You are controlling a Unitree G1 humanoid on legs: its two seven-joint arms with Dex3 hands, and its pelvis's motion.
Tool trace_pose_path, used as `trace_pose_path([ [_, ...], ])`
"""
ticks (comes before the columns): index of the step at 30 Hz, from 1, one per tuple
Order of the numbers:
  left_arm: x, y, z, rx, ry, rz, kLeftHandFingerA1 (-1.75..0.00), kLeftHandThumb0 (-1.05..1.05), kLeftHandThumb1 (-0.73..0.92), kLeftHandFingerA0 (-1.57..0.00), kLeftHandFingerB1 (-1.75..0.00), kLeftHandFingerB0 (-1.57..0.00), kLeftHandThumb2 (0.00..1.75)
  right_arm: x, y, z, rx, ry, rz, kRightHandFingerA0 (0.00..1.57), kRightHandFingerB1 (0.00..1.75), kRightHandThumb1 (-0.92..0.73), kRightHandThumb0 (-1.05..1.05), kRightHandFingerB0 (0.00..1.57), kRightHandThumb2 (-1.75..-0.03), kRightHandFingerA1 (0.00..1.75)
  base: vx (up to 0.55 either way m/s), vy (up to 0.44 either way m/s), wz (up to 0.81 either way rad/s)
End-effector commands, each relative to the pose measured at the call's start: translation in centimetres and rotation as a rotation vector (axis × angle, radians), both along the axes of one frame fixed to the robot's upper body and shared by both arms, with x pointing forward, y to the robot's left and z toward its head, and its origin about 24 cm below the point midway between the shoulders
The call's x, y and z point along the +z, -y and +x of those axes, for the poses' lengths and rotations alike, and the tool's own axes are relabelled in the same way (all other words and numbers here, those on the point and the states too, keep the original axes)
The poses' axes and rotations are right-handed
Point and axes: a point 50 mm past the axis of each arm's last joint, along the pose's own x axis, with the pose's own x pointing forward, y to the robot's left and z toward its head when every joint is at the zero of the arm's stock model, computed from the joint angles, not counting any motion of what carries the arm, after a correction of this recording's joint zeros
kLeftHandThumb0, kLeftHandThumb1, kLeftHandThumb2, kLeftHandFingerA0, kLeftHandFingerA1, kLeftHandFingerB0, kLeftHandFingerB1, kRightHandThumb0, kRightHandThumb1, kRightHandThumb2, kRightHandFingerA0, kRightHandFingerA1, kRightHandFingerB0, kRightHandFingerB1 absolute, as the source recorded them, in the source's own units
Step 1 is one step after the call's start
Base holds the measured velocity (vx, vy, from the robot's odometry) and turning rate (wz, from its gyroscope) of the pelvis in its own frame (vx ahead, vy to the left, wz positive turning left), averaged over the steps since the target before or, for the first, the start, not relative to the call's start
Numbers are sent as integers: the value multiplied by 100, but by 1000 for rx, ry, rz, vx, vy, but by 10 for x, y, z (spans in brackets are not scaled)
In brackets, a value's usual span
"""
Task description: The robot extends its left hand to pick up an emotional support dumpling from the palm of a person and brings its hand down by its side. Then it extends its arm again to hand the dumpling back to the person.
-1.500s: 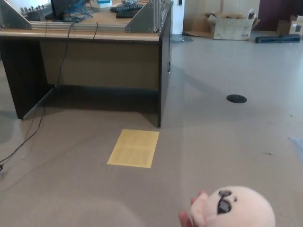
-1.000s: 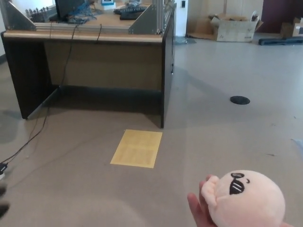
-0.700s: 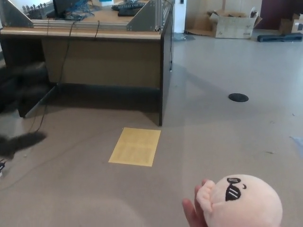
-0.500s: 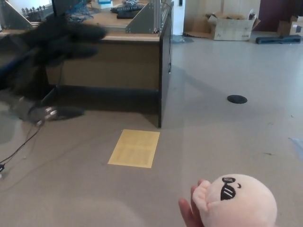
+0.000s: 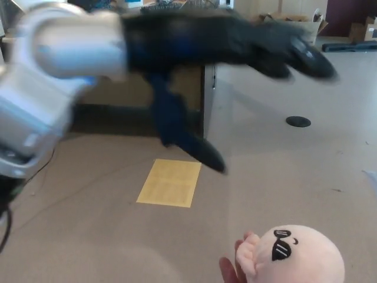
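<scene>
Fingers of left hand (image 5: 194,53) spread, empty | one dumpling (image 5: 297,256) on person's palm (image 5: 231,272) | one yellow sheet (image 5: 169,183)

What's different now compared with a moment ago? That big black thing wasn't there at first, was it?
The robot's left hand has swung up from the lower left into full view, open, fingers spread, reaching out above the dumpling. It has not touched it. The dumpling stays on the person's palm; the yellow sheet lies where it was.
</scene>
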Motion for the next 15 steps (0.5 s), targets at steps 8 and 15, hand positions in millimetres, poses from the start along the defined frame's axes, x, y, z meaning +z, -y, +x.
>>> trace_pose_path([
  [8,-45,52,-12,-8,-24,367,-35,-93,33,-8,-19,0,74,-8,7,-9,-3,-44,17,64,49,-55,-49,42,-83,59,0,0,0],
  [15,-60,58,-15,-19,-24,398,-31,-93,48,-5,-27,0,56,-6,7,-10,52,-49,-13,50,50,-53,-48,31,-95,61,0,0,0],
])
